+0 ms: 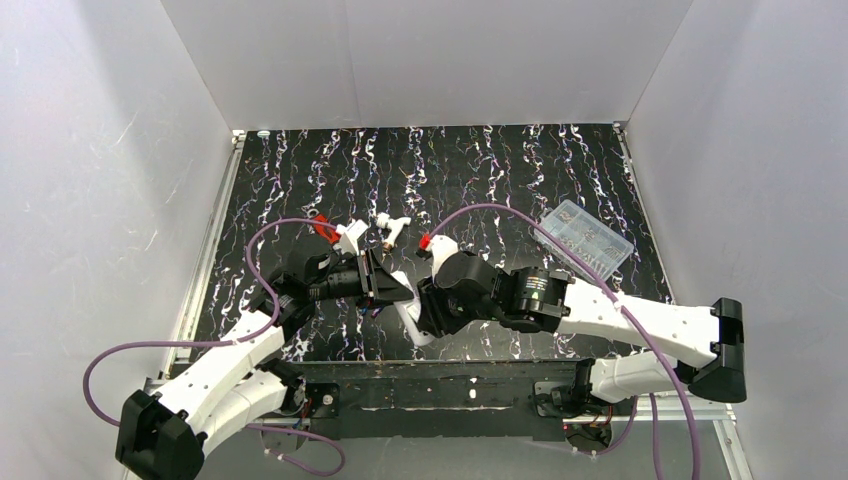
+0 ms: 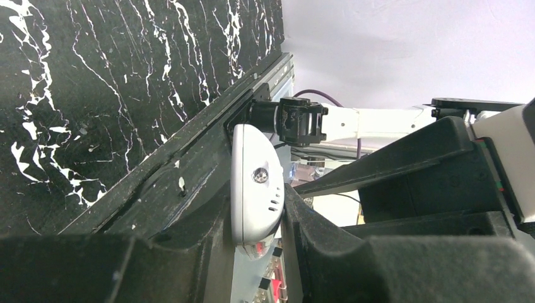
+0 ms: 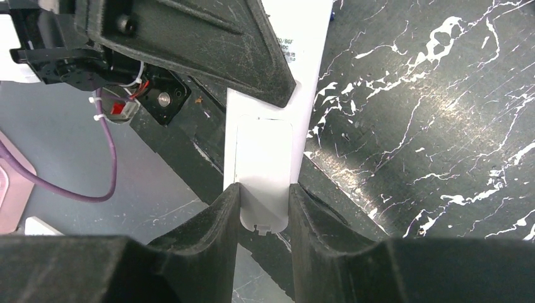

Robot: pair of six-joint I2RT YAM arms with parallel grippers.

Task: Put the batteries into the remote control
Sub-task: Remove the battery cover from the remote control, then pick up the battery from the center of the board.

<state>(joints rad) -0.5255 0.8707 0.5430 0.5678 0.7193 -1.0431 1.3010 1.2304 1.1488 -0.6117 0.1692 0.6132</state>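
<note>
Right pincer closed on battery lid of remote control, long axis running 6 to 12 away from me, lid facing me; my left pincer clamps its 12 o'clock end. Batteries unseen.

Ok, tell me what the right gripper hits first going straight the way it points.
Probably the left gripper, clamped on the remote directly ahead of the right gripper, though depth is unclear.

Left arm: elbow out to the left, forearm angled in toward the middle.
Left tool: fingers pressed on both sides of the remote control.
Right arm: elbow out to the right, forearm stretched leftward.
Right tool: fingers clamped on the remote control's battery lid, facing the left tool.
</note>
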